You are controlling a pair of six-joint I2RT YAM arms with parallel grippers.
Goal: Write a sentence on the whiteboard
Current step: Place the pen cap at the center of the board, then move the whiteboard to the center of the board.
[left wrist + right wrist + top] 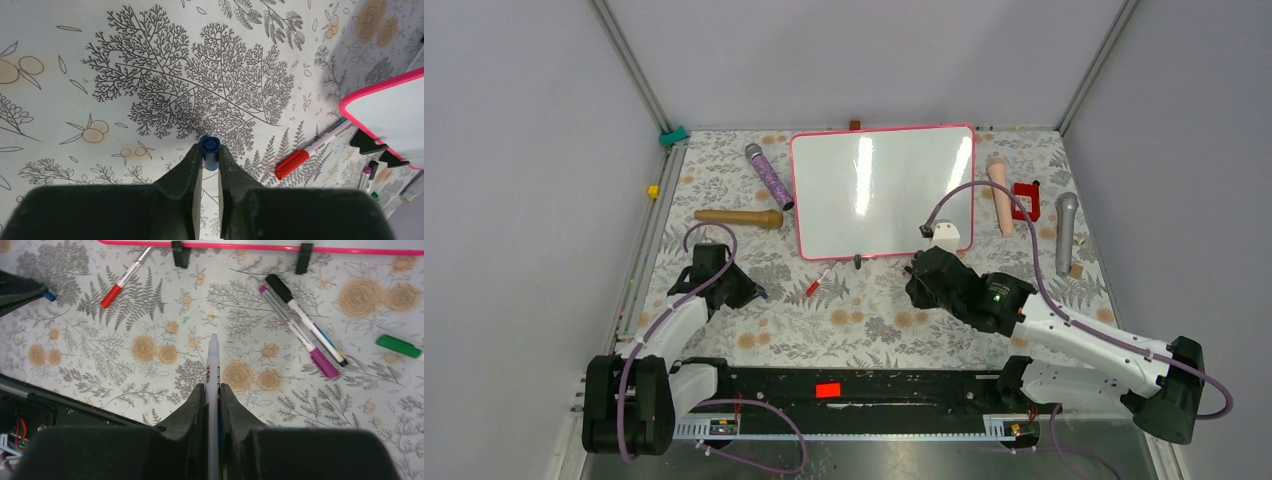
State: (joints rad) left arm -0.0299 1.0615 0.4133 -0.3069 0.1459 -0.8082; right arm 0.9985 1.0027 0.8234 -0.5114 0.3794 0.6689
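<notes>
The whiteboard (pixel 882 190), glossy white in a pink-red frame, lies flat at the back middle of the table. Its face is bare white and the sentence is not in view. My left gripper (pixel 210 150) is shut on a small blue marker cap (pixel 210 146) and hovers over the floral cloth, left of the board's near corner (pixel 380 95). My right gripper (pixel 213 387) is shut on a white-barrelled marker (pixel 213 360) that points towards the board's near edge (pixel 240 246). In the top view, both grippers sit in front of the board, left (pixel 762 296) and right (pixel 911 285).
A red-capped marker (pixel 122 282), a black marker (pixel 305 317), a purple-capped one (pixel 300 335) and a green cap (pixel 398 346) lie near the board's clipped edge. A purple microphone (pixel 769 175), a wooden handle (pixel 739 217), a beige cylinder (pixel 1000 195) and a grey microphone (pixel 1065 230) flank the board.
</notes>
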